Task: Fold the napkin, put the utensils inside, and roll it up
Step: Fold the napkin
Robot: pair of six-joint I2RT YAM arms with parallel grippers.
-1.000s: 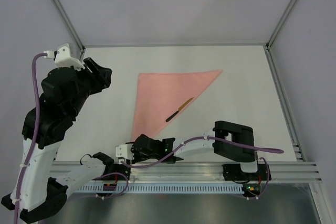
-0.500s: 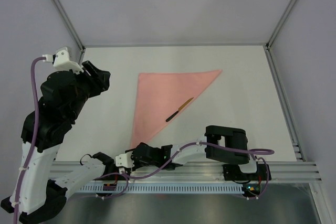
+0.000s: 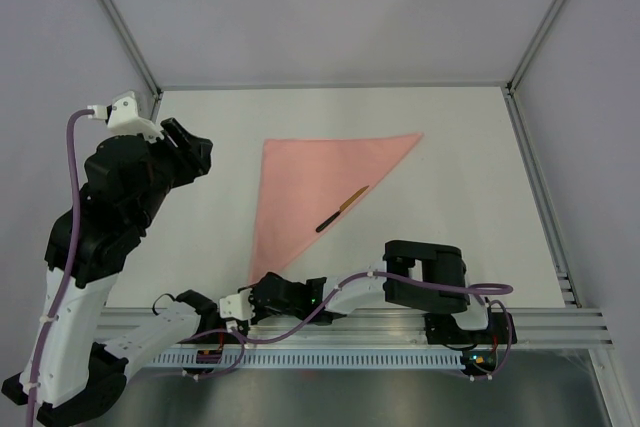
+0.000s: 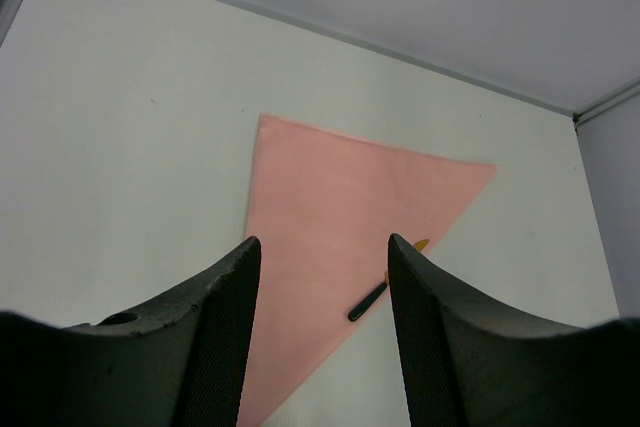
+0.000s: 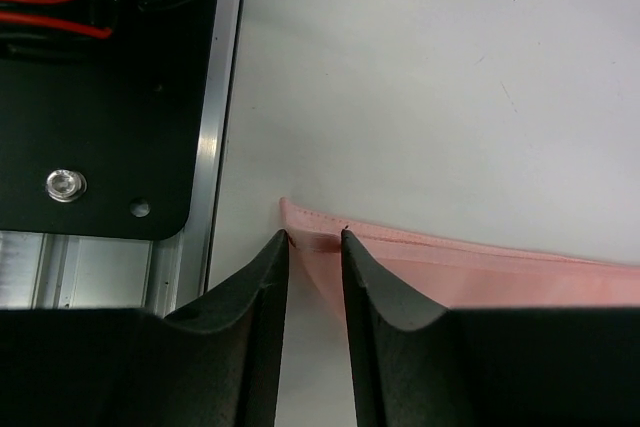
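The pale pink napkin lies folded into a triangle on the white table, its narrow corner pointing toward the near edge. A slim utensil, orange at the far end and black at the near end, rests across the napkin's right edge. My right gripper is low at that near corner; in the right wrist view its tips straddle the hemmed corner of the napkin with a narrow gap still between them. My left gripper hangs raised at the left, open, with the napkin and the utensil seen far below.
An aluminium rail runs along the near edge just behind my right gripper. A black base plate with red wires sits left of the napkin corner. Metal frame posts and white walls bound the table.
My right gripper stayed at the napkin's near corner, and its jaws narrowed. The left arm barely shifted; napkin and utensil stayed put.
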